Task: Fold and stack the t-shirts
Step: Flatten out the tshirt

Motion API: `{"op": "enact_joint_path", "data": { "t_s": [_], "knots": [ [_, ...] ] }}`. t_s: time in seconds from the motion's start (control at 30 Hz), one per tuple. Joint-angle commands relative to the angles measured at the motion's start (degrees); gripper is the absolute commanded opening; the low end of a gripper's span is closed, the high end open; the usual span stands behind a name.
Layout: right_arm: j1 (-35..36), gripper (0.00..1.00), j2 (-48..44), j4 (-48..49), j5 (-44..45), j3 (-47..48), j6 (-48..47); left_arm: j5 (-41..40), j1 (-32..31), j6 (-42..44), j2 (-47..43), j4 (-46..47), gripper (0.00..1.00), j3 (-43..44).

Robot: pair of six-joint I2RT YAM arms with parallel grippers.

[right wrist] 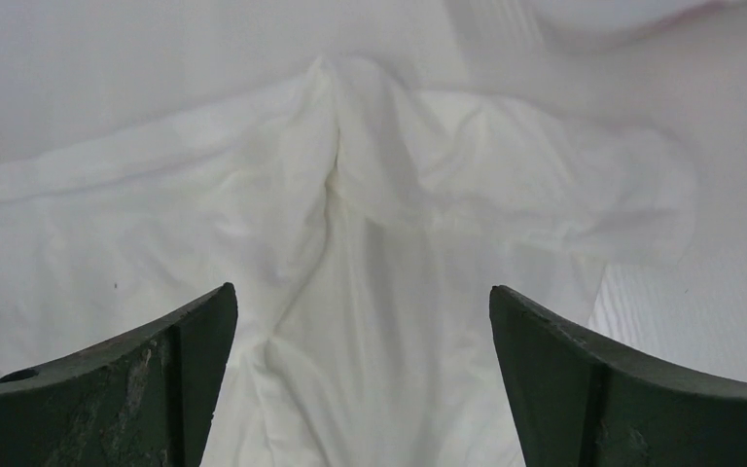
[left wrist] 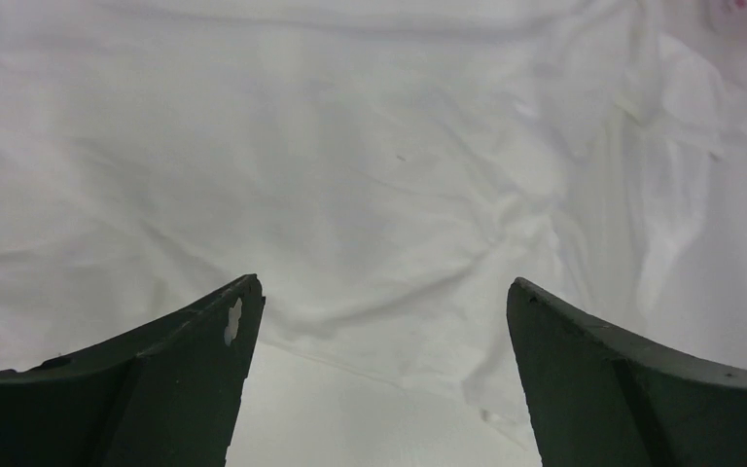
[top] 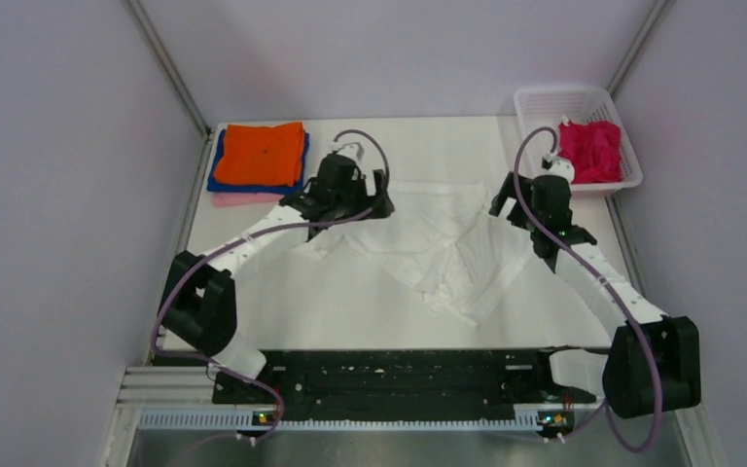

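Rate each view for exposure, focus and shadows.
Top external: even, soft light, the white t-shirt nearly blending into the table; left wrist: cloth washed out, folds faint; right wrist: creases shaded and readable, far background blurred.

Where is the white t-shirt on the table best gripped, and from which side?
Grip the white t-shirt at the two ends of its wide far edge, coming down from above. It lies crumpled, narrowing toward the near side. The right claw hangs open over a raised fold, and the left claw hangs open over flatter cloth.
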Motion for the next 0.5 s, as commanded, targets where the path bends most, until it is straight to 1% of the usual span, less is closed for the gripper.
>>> {"op": "enact_joint_path", "data": {
  "t_s": [0.0, 0.03, 0.1, 0.17, 0.27, 0.47],
  "knots": [
    [-0.1, 0.99, -1.5, 8.2, -12.4, -7.5, 6.5, 13.7, -2.8, -5.5, 5.3, 8.4, 0.99, -2.6],
    [-0.1, 0.99, -0.6, 9.7, -14.4, -8.3, 7.1, 14.0, -2.7, -6.1, 7.0, 9.5, 0.99, -2.8],
    [0.2, 0.99, 2.3, 10.7, -17.2, -8.8, 8.0, 11.0, -2.6, -6.1, 10.4, 8.1, 0.99, -1.3],
    [1.0, 0.99, 5.3, 11.4, -17.1, -8.9, 8.4, 7.6, -2.4, -5.4, 13.6, 5.8, 0.99, 0.7],
    [3.3, 0.99, 9.6, 12.3, -16.6, -9.3, 9.3, 5.6, -0.8, -5.1, 17.4, 3.4, 0.99, 3.2],
    [11.6, 0.99, 13.0, 11.1, -13.5, -11.9, 13.0, 1.7, 6.6, -4.8, 22.4, 0.2, 0.99, 6.3]
  ]
}}
